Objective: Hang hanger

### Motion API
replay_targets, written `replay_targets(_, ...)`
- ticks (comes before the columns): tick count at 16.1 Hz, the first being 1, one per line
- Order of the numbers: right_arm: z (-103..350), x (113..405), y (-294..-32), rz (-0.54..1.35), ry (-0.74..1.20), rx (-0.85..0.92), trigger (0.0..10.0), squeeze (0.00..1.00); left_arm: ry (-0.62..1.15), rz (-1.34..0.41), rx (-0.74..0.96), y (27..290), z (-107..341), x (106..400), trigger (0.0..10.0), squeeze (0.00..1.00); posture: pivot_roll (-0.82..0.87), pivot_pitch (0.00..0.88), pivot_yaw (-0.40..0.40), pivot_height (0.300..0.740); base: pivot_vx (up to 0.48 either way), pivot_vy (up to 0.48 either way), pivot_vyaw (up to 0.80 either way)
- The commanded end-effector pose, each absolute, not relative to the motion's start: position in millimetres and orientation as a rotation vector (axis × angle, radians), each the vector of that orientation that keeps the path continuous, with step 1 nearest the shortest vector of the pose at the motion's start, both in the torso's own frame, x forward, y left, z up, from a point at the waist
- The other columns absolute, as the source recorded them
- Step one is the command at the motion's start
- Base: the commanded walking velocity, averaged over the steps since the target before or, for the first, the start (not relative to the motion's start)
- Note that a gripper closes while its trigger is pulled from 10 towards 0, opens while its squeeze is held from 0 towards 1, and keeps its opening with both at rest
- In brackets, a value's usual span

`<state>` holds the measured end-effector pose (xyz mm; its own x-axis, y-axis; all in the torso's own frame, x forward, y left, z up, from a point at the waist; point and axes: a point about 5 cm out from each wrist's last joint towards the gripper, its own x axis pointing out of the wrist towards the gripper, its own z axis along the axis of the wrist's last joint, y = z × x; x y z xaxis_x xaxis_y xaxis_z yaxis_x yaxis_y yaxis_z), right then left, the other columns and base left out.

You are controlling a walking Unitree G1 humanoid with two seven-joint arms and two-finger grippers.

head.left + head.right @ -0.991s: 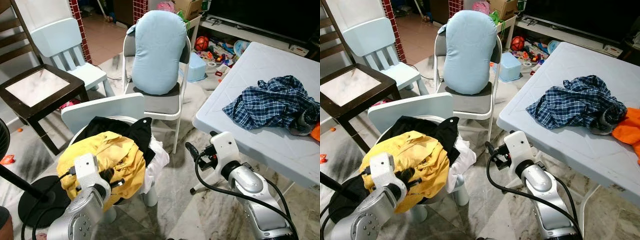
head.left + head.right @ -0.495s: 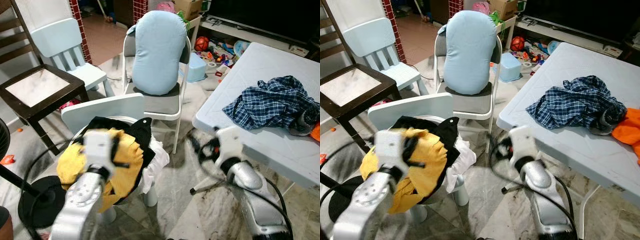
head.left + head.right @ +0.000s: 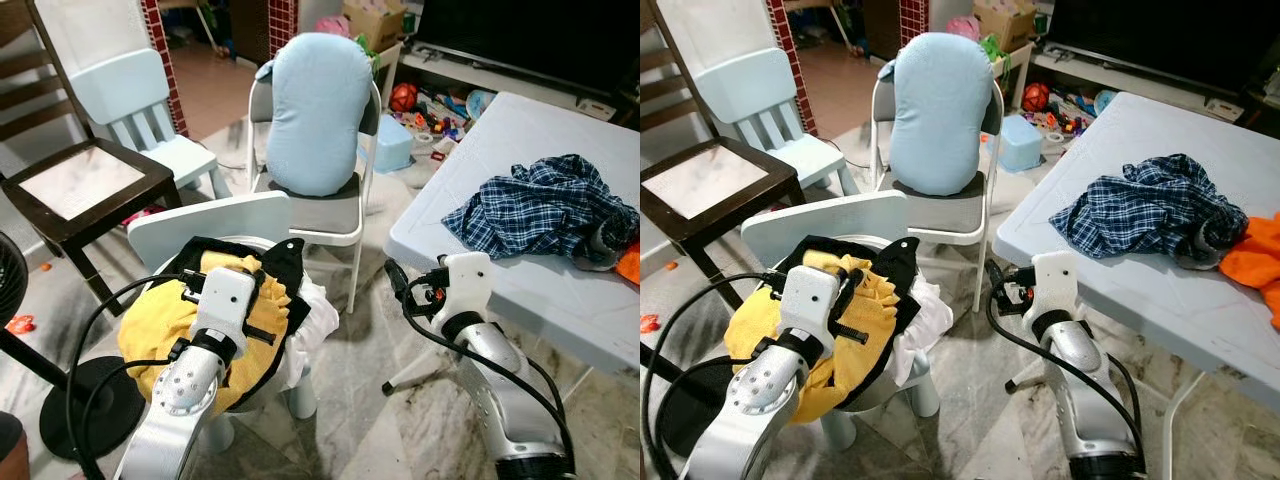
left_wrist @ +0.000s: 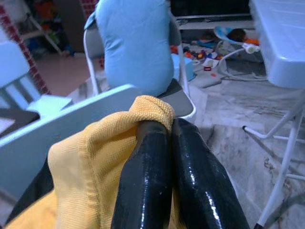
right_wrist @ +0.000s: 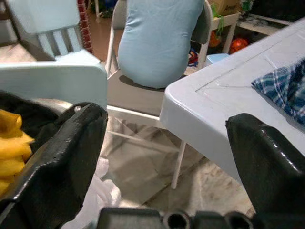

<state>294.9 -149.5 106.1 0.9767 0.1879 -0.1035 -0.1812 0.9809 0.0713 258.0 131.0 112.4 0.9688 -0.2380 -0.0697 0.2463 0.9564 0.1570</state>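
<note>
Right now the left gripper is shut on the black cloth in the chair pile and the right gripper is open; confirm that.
Wrong in one respect: the left gripper is shut on the yellow cloth, not the black one, as the left wrist view shows. The right gripper is open, as stated.

Crumpled yellow garment [image 4: 81,167] on small chair [image 3: 205,222], pinched in left hand [image 4: 164,125].

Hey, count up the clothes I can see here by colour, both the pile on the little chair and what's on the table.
Yellow: 1, the yellow garment on the small chair, pinched in the left gripper
Black: 1, black garment in the same pile
White: 1, white garment in the same pile
Blue plaid: 1, plaid shirt on the table
Orange: 1, orange cloth on the table
Total: 5
</note>
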Motion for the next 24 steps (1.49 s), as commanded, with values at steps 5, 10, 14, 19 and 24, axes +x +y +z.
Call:
replay_targets(5,111,299,-159,0.087,0.055,0.186,10.0,0.0,-0.005,-0.16,0.169,142,113,269,10.0,0.0,0.06,0.0,-0.042,0.74,0.0,0.0,0.0)
replay_targets(10,111,303,-171,0.045,0.038,0.222,10.0,0.0,-0.016,-0.156,0.2,144,108,273,10.0,0.0,0.05,0.0,-0.022,0.74,0.0,0.0,0.0)
replay_targets(14,110,304,-170,0.048,0.037,0.217,10.0,0.0,-0.024,-0.165,0.207,142,107,275,10.0,0.0,0.05,0.0,-0.019,0.74,0.0,0.0,0.0)
replay_targets(19,110,305,-169,0.057,0.038,0.2,10.0,0.0,-0.017,-0.175,0.202,134,108,275,10.0,0.0,0.07,0.0,-0.031,0.74,0.0,0.0,0.0)
replay_targets(24,108,305,-165,0.055,0.046,0.206,10.0,0.0,-0.002,-0.177,0.189,133,106,269,10.0,0.0,0.08,0.0,-0.034,0.74,-0.16,0.0,0.0)
